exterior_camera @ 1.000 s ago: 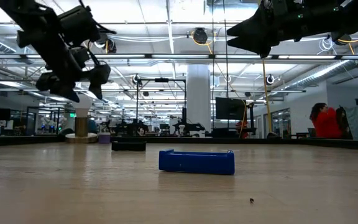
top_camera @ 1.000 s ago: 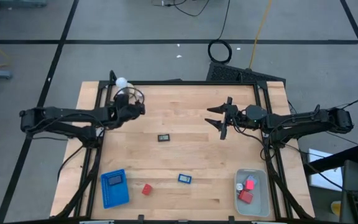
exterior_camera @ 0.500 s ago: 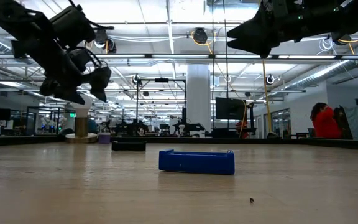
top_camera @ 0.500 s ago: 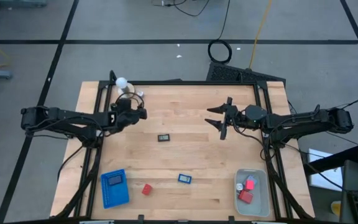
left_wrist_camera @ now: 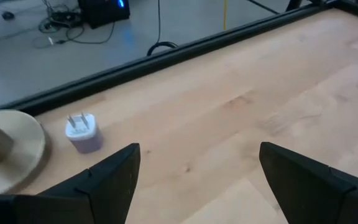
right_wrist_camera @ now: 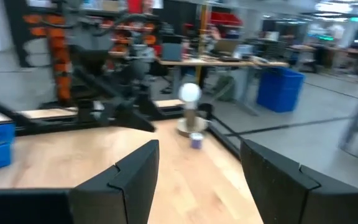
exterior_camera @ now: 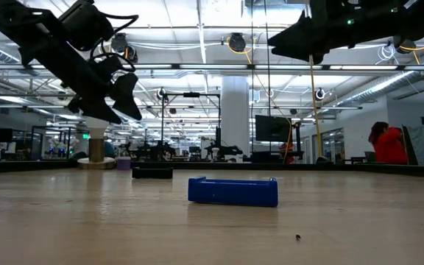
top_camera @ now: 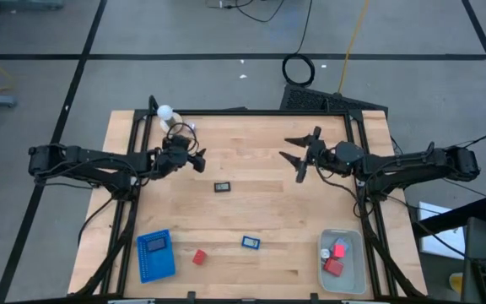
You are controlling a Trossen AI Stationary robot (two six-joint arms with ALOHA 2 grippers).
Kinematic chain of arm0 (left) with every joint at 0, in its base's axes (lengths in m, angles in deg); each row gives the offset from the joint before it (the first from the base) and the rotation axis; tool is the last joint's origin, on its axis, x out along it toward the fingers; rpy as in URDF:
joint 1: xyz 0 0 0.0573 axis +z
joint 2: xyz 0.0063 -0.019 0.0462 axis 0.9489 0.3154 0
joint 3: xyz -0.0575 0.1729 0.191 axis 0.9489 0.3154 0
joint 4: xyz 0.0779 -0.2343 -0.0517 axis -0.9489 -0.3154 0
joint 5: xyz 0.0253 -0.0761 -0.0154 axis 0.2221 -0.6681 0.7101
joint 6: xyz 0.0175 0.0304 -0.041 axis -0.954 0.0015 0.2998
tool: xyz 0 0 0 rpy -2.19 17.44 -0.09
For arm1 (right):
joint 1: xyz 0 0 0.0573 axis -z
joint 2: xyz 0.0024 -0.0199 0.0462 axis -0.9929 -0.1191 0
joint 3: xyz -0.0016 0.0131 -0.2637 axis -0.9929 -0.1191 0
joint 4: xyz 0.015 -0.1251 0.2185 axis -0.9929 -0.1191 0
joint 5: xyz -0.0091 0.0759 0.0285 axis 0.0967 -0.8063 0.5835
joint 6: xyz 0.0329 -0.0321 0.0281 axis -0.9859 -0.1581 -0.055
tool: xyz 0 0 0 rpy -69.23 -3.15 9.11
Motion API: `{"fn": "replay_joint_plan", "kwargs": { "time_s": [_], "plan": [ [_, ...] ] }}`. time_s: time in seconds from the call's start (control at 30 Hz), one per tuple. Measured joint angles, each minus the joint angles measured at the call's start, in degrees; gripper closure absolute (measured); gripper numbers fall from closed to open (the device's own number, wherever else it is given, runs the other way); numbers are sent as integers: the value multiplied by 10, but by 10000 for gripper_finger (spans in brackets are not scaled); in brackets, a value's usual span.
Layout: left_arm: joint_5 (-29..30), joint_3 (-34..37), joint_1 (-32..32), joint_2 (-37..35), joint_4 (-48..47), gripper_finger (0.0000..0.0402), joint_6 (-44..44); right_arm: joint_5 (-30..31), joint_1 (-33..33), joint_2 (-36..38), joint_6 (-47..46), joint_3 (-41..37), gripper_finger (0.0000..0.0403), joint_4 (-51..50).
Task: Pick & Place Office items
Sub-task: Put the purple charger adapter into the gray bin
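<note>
My left gripper (top_camera: pixel 197 160) hangs open over the far left of the table, holding nothing; in its wrist view (left_wrist_camera: pixel 197 180) a small pale plug-like piece (left_wrist_camera: pixel 82 132) stands on the wood beside the round tan base (left_wrist_camera: pixel 8 149). My right gripper (top_camera: pixel 298 155) hovers open and level over the far right. A black rectangular piece (top_camera: pixel 223 187) lies flat mid-table between them. A blue piece (top_camera: pixel 251 242) and a red block (top_camera: pixel 199 257) lie nearer the front edge. No gripper touches any item.
A blue ribbed tray (top_camera: pixel 155 253) sits at the front left. A pale translucent bin (top_camera: pixel 342 260) at the front right holds red blocks. The white ball on its base (top_camera: pixel 165 112) stands at the far left corner. A black frame (top_camera: pixel 260 113) rims the table.
My left gripper has gone a little toward the table's right and near edges, away from the white ball, rolling and tipping as it went; its fingers stay open. My right gripper has turned slightly in place.
</note>
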Motion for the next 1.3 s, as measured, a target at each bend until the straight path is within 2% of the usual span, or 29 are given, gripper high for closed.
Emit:
{"fn": "replay_joint_plan", "kwargs": {
  "time_s": [0.27,0.47,0.63,0.87,0.93,0.97,1.03,1.2,1.3],
  "plan": [
    [2,0,28,0,35,69,-35,18,8,0,55,0,183,5],
    [2,0,32,0,81,69,-28,25,36,0,49,0,183,8],
    [1,0,29,0,85,69,19,127,47,0,10,0,183,15],
    [-6,0,29,0,85,69,-31,315,47,0,2,0,183,65],
    [-21,0,29,0,88,69,-46,336,47,0,-22,0,184,79],
    [-27,0,29,0,89,69,-54,327,47,0,-32,0,184,85],
    [-33,0,29,0,93,69,-64,271,49,0,-35,0,187,87],
    [-34,0,29,0,112,69,-68,21,48,5,-43,0,207,64],
    [-35,0,29,0,125,69,-68,-79,49,15,-75,0,229,50]
  ]
}}
